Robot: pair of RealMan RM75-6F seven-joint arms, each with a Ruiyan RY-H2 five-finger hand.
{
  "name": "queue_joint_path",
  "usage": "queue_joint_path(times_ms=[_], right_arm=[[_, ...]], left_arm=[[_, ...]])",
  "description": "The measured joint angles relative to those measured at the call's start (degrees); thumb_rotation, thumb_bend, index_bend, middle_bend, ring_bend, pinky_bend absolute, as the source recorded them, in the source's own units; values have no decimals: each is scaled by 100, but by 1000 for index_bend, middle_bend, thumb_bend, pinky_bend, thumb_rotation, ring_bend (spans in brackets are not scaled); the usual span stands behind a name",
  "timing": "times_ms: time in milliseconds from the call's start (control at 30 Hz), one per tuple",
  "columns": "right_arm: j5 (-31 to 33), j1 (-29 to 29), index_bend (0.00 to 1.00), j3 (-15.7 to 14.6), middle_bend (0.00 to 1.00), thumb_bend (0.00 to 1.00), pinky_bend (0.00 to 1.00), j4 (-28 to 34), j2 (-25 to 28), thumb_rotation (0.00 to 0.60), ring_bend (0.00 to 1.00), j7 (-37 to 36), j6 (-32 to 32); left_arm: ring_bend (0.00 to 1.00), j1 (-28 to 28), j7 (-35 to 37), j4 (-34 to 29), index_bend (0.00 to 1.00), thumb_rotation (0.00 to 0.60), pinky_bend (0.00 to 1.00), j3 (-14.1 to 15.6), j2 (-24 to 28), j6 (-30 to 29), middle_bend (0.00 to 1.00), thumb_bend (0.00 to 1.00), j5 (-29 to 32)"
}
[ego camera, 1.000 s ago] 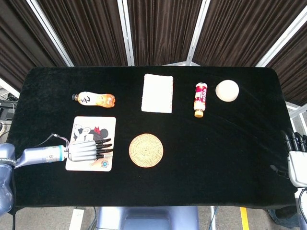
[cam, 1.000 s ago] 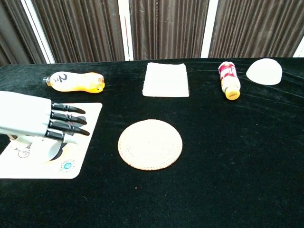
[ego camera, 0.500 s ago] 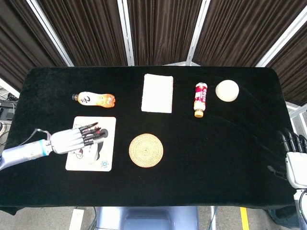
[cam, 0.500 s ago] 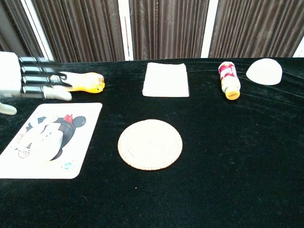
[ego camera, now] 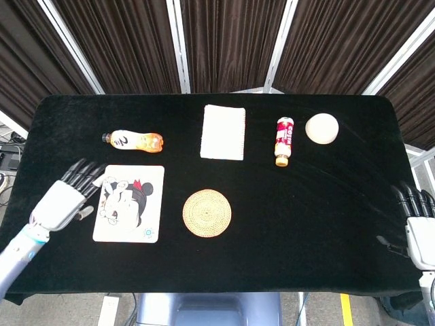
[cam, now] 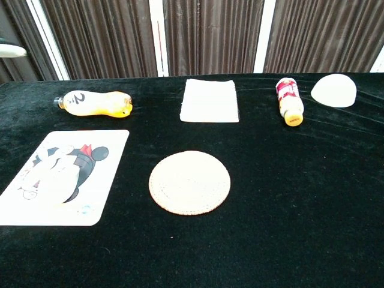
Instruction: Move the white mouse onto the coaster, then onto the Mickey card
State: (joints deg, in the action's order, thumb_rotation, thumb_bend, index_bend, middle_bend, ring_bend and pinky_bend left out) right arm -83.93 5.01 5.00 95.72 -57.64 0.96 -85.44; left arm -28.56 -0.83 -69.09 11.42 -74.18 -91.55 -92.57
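Two bottles (ego camera: 133,140) (ego camera: 283,140), one mouse (ego camera: 321,128), coaster (ego camera: 206,213), card (ego camera: 130,203), cloth (ego camera: 223,132).

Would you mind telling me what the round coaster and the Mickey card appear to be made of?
The coaster looks like woven straw or rattan: tan, matte, with concentric coiled rings visible. The Mickey card looks like thin plastic or coated card: flat, smooth, white with a printed cartoon and rounded corners. Which of the two it is cannot be told from the look.

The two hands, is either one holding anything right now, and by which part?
Nothing is held. The left hand hangs open beside the Mickey card, and the right hand hangs empty at the table's right edge. The white mouse lies untouched.
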Motion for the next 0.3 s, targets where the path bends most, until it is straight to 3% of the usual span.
queue_joint_path(times_ms=[133,233,300], right_arm=[[-166,-36,0,-27,0,0,0,-19,95,600,0,-168,-91],[-245,-61,0,-37,0,0,0,-21,125,600,0,-219,-162],[-283,-74,0,-43,0,0,0,-27,135,600,0,-247,-191]], left_arm=[[0,637,-669,-1817,0,600,0,-87,322,-95,0,14,722],[0,1183,-1198,-2810,0,600,0,-219,460,-263,0,13,1245],[0,1496,-1458,-3154,0,600,0,-358,493,-387,0,14,1530]])
